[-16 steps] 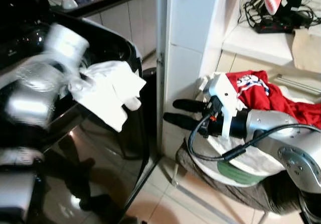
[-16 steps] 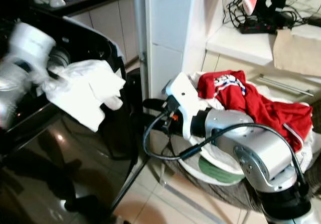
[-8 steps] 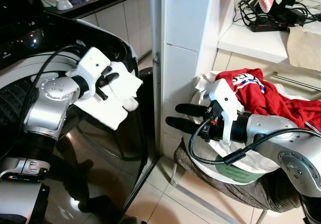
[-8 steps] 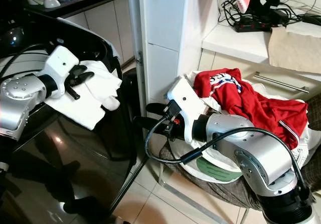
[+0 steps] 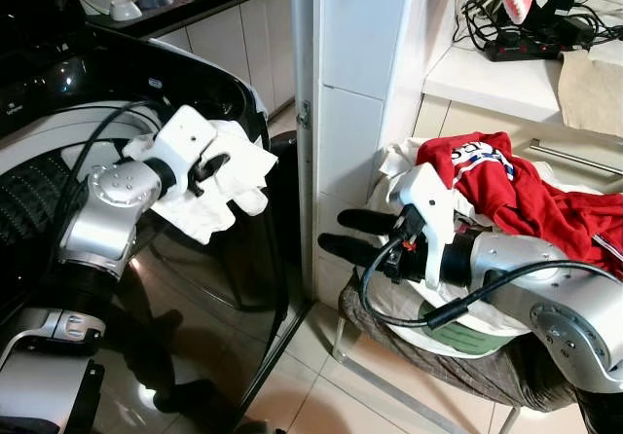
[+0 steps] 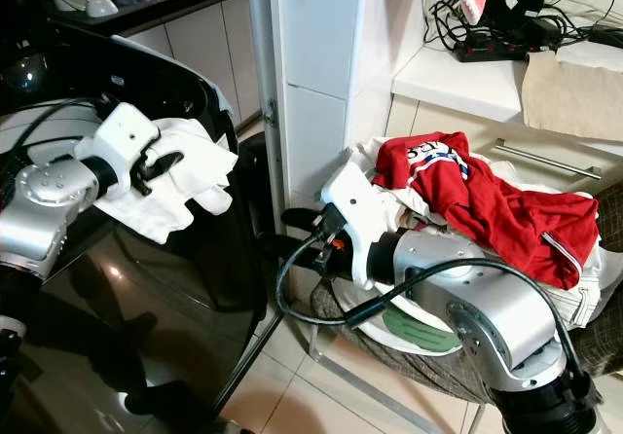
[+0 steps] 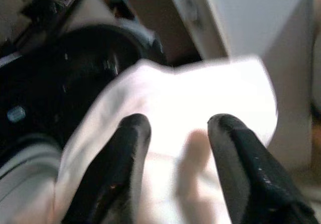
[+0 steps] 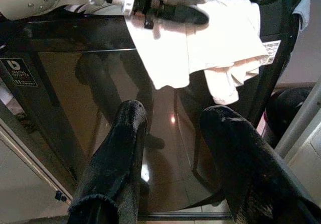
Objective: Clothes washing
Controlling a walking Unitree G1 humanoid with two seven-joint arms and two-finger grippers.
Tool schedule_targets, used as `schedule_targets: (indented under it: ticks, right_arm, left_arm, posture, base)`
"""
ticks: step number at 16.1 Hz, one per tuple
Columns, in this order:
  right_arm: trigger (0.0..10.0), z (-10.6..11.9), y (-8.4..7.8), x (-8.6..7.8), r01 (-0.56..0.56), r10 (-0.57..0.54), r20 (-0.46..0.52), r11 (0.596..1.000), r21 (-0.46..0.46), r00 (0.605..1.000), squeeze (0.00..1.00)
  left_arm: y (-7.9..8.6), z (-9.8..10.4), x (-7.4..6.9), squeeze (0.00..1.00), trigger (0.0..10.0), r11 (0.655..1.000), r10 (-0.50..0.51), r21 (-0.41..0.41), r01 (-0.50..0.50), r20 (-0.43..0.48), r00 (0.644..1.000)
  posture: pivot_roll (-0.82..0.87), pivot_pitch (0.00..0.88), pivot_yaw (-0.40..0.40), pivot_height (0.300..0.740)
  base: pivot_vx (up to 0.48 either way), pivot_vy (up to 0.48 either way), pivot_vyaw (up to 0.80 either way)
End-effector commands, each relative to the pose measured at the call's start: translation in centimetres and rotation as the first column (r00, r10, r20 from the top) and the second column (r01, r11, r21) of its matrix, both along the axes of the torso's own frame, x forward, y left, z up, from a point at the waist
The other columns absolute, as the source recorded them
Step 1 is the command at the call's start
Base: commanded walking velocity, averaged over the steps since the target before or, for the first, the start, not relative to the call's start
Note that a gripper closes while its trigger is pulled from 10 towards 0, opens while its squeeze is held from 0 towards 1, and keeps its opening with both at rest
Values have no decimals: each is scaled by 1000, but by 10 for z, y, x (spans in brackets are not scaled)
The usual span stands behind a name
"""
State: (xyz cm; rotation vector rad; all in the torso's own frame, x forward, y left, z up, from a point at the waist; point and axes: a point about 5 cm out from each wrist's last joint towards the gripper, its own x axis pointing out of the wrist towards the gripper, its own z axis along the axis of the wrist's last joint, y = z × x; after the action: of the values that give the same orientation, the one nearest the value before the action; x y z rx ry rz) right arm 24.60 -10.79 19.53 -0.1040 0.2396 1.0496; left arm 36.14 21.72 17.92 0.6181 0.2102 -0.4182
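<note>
Left gripper (image 5: 209,162) at centre-left of the frame, fingers open above a white garment (image 5: 229,176) lying right over the rim of the black washing machine (image 5: 146,59) — the cloth drapes down the machine's glossy front, not into the drum. Over at lower centre, the right gripper (image 5: 355,235) hangs with its two black fingers spread and nothing between them, pointing toward the white pillar (image 5: 355,84). Behind it, right of centre, the laundry pile sits on a chair (image 5: 467,380): one red jersey (image 5: 506,186) on top, pale clothing (image 6: 574,303) beneath it that I cannot count piece by piece. So the tally — one machine, two grippers, one white garment on the rim, one red jersey waiting. The danger here, as I judge it: most of that white cloth hangs outside the tub, so a nudge now could send it sliding down the front panel to the tiled floor (image 5: 321,395). A loose fold could also snag on the rim, or on the left arm's own cable (image 5: 83,166), if the wrist swings inward.
</note>
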Motion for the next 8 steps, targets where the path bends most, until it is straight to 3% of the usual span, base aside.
schedule_targets:
  ticks: [1,2,7,8]
  right_arm:
    - [10000,0,1,-1,3,-3,15,1000,-12,1000,0]
    - [10000,0,1,-2,2,-2,15,1000,-14,1000,0]
    - [10000,0,1,-2,-4,4,17,1000,-20,1000,0]
    - [10000,0,1,-2,-5,6,17,1000,-23,1000,0]
  left_arm:
    - [5,-3,2,220,10000,996,31,81,-28,-31,999]
    - [8,-6,2,0,10000,993,54,110,-48,-50,997]
    - [15,-9,3,0,10000,990,112,97,-105,-64,992]
    - [16,-8,4,0,3882,990,114,91,-108,-55,992]
  posture:
    - [-33,0,76,740]
    - [-33,0,76,740]
    - [-35,0,75,740]
    - [-33,0,72,740]
  base:
    - [0,0,0]
    - [0,0,0]
    - [0,0,0]
    - [0,0,0]
